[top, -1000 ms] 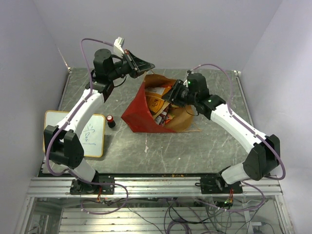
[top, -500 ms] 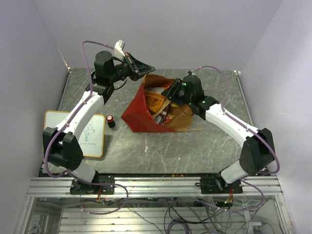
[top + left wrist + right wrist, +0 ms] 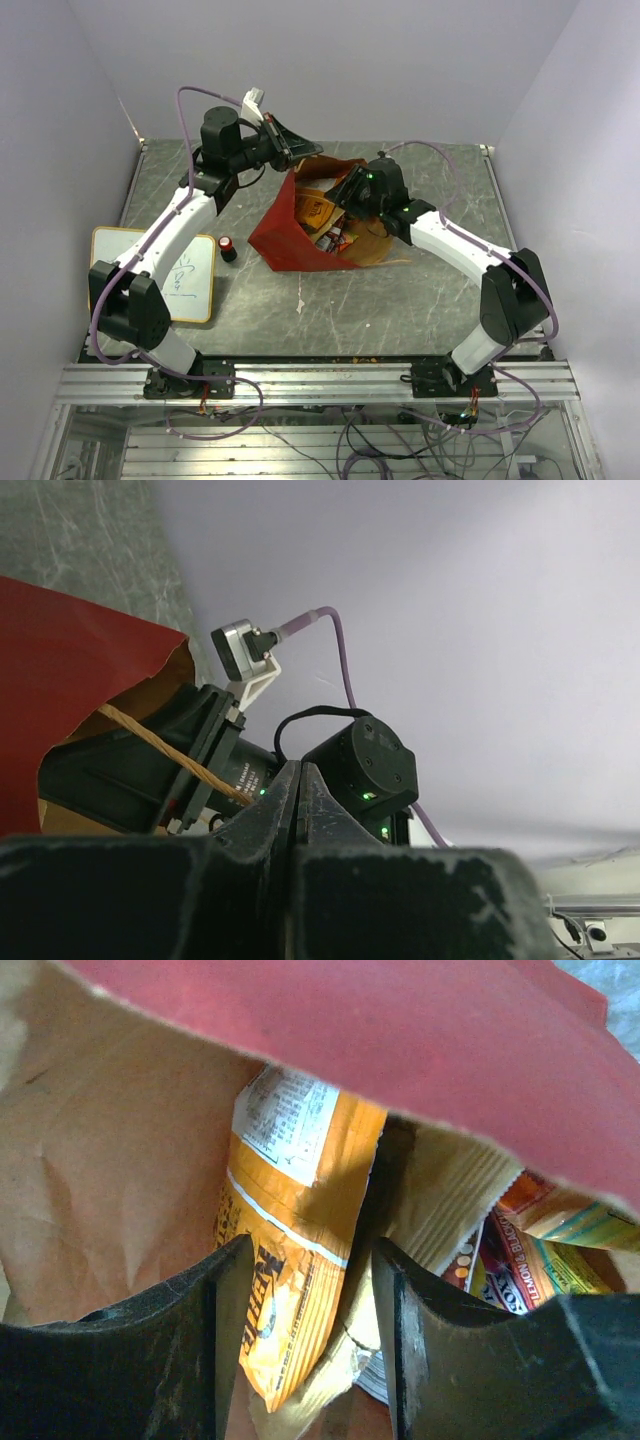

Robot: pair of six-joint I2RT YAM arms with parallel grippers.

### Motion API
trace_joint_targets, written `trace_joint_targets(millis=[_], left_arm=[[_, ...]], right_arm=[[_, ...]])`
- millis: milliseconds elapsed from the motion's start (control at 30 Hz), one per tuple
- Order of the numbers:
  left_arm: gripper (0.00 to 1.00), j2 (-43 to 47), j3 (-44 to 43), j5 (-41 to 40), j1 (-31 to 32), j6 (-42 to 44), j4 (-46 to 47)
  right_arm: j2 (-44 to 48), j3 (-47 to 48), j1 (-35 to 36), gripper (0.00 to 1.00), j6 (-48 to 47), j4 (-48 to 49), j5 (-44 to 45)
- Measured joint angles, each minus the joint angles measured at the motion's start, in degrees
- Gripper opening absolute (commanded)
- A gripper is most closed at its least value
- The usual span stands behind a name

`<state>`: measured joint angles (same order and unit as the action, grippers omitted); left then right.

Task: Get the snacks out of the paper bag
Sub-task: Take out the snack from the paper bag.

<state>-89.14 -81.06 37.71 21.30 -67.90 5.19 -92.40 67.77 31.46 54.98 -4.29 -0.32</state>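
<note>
The paper bag (image 3: 292, 240), red outside and brown inside, lies on the table with its mouth held open. My left gripper (image 3: 304, 150) is shut on its thin cord handle (image 3: 160, 752) and holds the bag's upper rim up; its jaws are pressed together (image 3: 298, 772). My right gripper (image 3: 342, 196) is open inside the bag's mouth. In the right wrist view its fingers (image 3: 310, 1260) straddle the large orange chip bag (image 3: 290, 1210) without closing on it. A multicoloured packet (image 3: 505, 1270) and a green-orange one (image 3: 570, 1222) lie deeper right, under the red bag wall (image 3: 400, 1050).
A yellow-framed whiteboard (image 3: 182, 274) lies at the table's left front. A small red-and-black cylinder (image 3: 228, 248) stands between it and the bag. Purple walls close the back and both sides of the table.
My right gripper has moved left and deeper into the bag's mouth. My left gripper has shifted slightly right and down with the handle.
</note>
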Motion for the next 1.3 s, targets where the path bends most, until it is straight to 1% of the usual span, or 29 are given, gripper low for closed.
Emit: trace_joint_targets(millis=[133,300,400,467,567,600,633,867,1133,1300], left_arm=[[0.07,0.00,-1.05,-0.33,0.63,0.66,-2.05],[0.07,0.00,-1.79,-0.68,1.22,0.90,-2.29],[0.07,0.00,-1.79,-1.11,1.60,0.90,-2.60],[0.07,0.00,-1.86,-1.38,1.81,1.03,-2.89],[0.07,0.00,-2.03,-1.68,1.95,1.20,-3.58],[0.07,0.00,-2.03,-1.84,1.97,1.27,-3.85],[0.07,0.00,-2.03,-2.03,1.97,1.29,-4.07],[0.07,0.00,-2.03,-3.21,2.05,1.22,-4.28],[0.07,0.02,-4.90,-3.93,2.10,3.06,-6.45],[0.07,0.42,-4.92,-4.15,1.46,3.63,-6.91]], right_arm=[[-1.68,0.00,0.02,0.50,2.03,2.23,-1.05],[-3.80,0.02,0.02,0.50,5.90,3.74,-1.84],[-4.35,0.00,0.07,0.47,8.57,4.48,-2.05],[-4.50,0.00,0.33,0.36,9.86,5.33,-2.03],[-4.50,0.00,0.96,0.09,11.02,5.64,-1.75],[-4.50,0.00,1.20,0.02,11.28,5.73,-1.55],[-4.50,0.00,1.33,0.00,11.52,5.79,-1.42],[-1.29,0.07,1.66,0.00,11.58,3.52,-0.87],[7.06,2.75,1.73,0.00,12.20,-4.72,-0.55],[12.11,6.73,1.77,0.00,12.24,-10.56,1.11]])
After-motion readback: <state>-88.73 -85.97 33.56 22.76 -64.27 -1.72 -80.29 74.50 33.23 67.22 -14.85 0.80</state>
